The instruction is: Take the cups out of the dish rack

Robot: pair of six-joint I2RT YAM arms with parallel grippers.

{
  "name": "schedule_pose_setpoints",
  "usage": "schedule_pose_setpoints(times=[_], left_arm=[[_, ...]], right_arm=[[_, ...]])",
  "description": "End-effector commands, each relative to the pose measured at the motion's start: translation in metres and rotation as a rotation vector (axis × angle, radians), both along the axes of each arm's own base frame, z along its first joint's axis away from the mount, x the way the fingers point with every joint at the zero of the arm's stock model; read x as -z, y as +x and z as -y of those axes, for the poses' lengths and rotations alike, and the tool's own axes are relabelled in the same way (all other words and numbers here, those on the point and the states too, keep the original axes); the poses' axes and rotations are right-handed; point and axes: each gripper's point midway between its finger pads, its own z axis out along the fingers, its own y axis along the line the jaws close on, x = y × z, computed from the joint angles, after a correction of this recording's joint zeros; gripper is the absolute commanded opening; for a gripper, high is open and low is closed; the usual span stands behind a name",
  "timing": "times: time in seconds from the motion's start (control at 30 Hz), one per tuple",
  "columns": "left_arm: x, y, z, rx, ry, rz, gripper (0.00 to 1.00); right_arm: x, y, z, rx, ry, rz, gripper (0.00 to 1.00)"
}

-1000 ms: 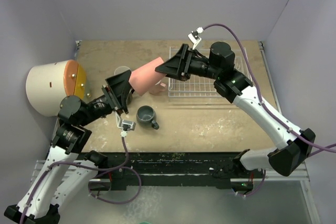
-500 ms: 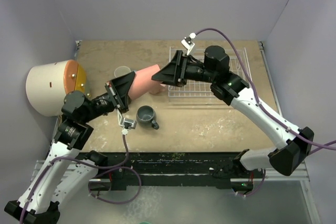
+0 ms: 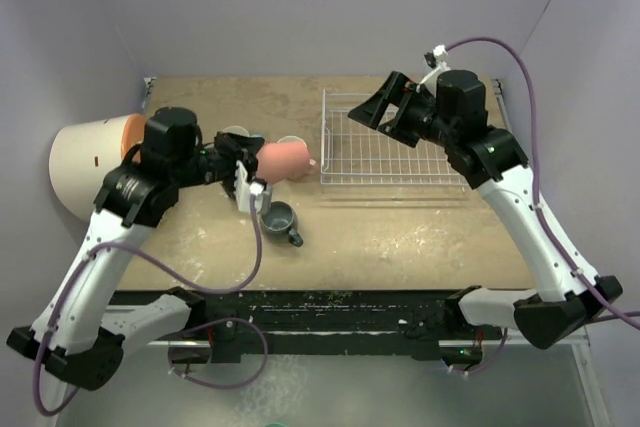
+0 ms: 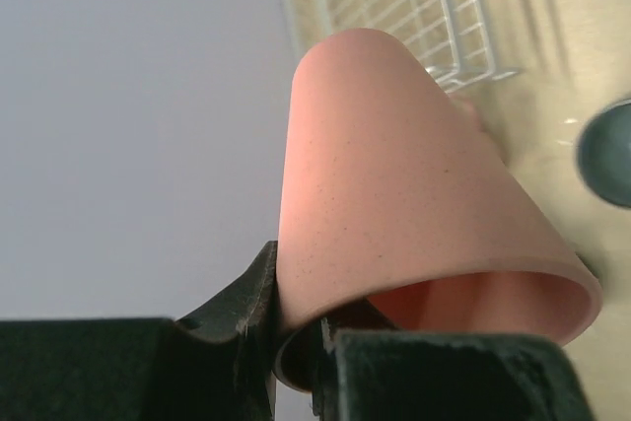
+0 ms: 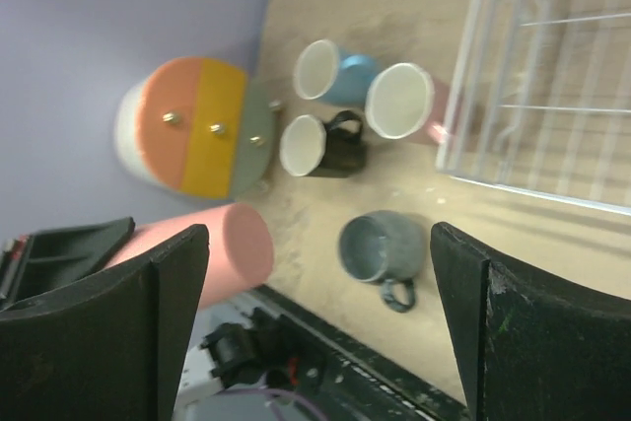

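1. The dish rack (image 3: pixel 390 162) stands empty, with the open right pincer (image 3: pixel 383 110) hovering above it.
2. Four mugs (image 3: pixel 278 219) sit on the bench (image 3: pixel 400 237) at the rack's nine o'clock.
3. The left pincer (image 3: pixel 250 175) grips the salmon tumbler (image 3: pixel 285 159), not yet set down.

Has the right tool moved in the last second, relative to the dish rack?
Yes. The right tool went right, from left of the dish rack to above its left part.

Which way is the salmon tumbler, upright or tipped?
Tipped. The salmon tumbler lies sideways with its rim clamped in the left tool. It is beside the dish rack, not in it.
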Motion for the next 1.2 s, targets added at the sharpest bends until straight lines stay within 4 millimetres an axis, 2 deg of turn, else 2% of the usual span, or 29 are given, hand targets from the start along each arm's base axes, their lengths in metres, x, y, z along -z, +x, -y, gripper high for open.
schedule_pose_setpoints(times=[0.0,0.13,0.23,0.43,0.47,0.57,0.63,0.77,0.9,1.03,1.17], left_arm=[[0.047,-0.01,-0.021,-0.181,0.091,-0.433,0.0],[0.064,-0.01,-0.029,-0.286,0.137,-0.599,0.0],[0.081,-0.023,-0.05,-0.337,0.296,-0.699,0.0],[0.143,-0.045,-0.116,-0.57,0.604,-0.808,0.0],[0.152,-0.051,-0.121,-0.576,0.632,-0.826,0.0],[0.177,-0.063,-0.127,-0.596,0.685,-0.904,0.0],[0.191,-0.064,-0.125,-0.608,0.694,-0.952,0.0],[0.217,-0.054,-0.12,-0.626,0.696,-0.977,0.0],[0.228,-0.042,-0.11,-0.627,0.673,-0.994,0.0],[0.211,-0.029,-0.083,-0.61,0.595,-1.018,0.0],[0.192,-0.043,-0.047,-0.545,0.638,-1.011,0.0]], right_arm=[[0.017,-0.005,0.046,0.14,-0.21,0.019,0.94],[0.027,-0.005,0.051,0.156,-0.241,0.001,0.95],[0.026,-0.006,0.055,0.165,-0.253,0.006,0.95],[0.033,-0.005,0.057,0.169,-0.281,-0.009,0.95],[0.037,-0.005,0.058,0.171,-0.285,-0.018,0.99],[0.048,-0.009,0.062,0.189,-0.289,-0.035,1.0],[0.051,-0.012,0.066,0.204,-0.293,-0.037,1.0],[0.053,-0.017,0.075,0.229,-0.311,-0.036,1.0],[0.055,-0.021,0.082,0.247,-0.338,-0.04,1.0],[0.056,-0.023,0.084,0.247,-0.34,-0.041,1.0],[0.057,-0.025,0.084,0.251,-0.337,-0.045,1.0]])
